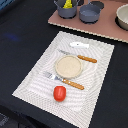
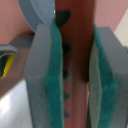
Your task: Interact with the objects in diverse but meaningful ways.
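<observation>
Hand (image 2: 75, 80) hangs well above pink surface (image 2: 77, 30) — fingers (image 2: 52, 85) closed on a reddish-brown object.

Toy dining setup, placemat (image 1: 35, 80), plate (image 1: 69, 66), pots (image 1: 90, 13)

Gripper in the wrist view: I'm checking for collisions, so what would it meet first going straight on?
Likely the pink surface beyond the reddish-brown object held between the pads of the gripper; depth is unclear. The grey pot lies off that line.
</observation>
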